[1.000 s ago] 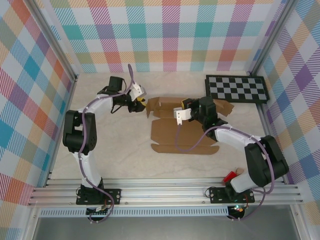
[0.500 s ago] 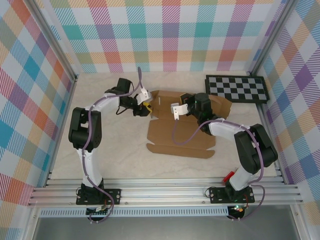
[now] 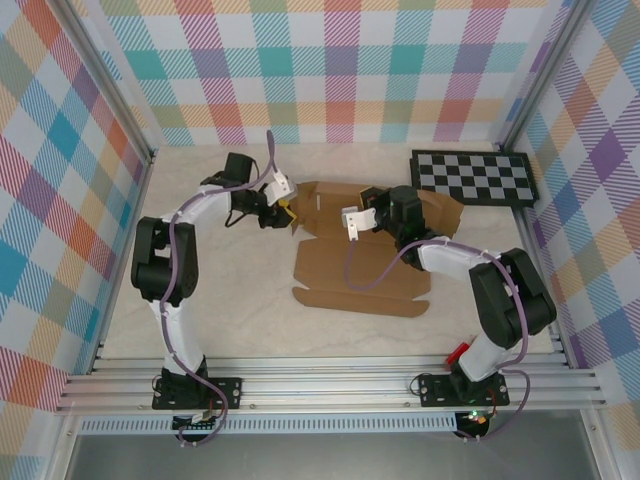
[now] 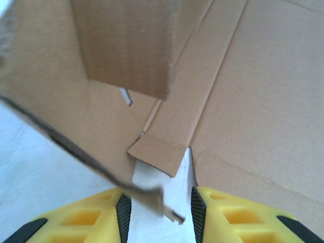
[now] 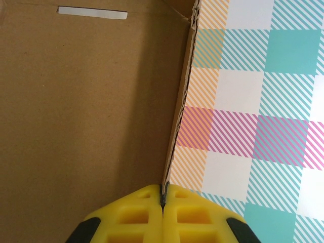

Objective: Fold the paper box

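Overhead, I see a pale bench [image 3: 200, 300] closed in by plaid walls [image 3: 340, 70], with my two arms rising from the near edge.

At left, the left arm reaches toward the far middle. The left end effector [image 3: 287, 212] sits at the left end of the box [image 3: 360, 272]. In its wrist camera, the left end effector [image 4: 159, 205] has its yellow fingers parted. A raised cardboard edge and a small folded corner of the box [image 4: 253, 101] lie in the gap between them, and pale bench shows there too. It is released, straddling the cardboard rather than squeezing it.

In the middle, the brown box lies on the bench, partly folded. Its near panel is flat and its far part stands up.

To the right, the right end effector [image 3: 375, 208] is at the raised far part. In its wrist camera, the right end effector [image 5: 163, 195] is clenched, and the thin edge of an upright panel of the box [image 5: 86, 111] runs down into the seam between the fingers. A narrow pale slit [image 5: 91, 12] shows in that panel.

At far right, a checkerboard [image 3: 475, 177] lies flat in the back corner, apart from the box.
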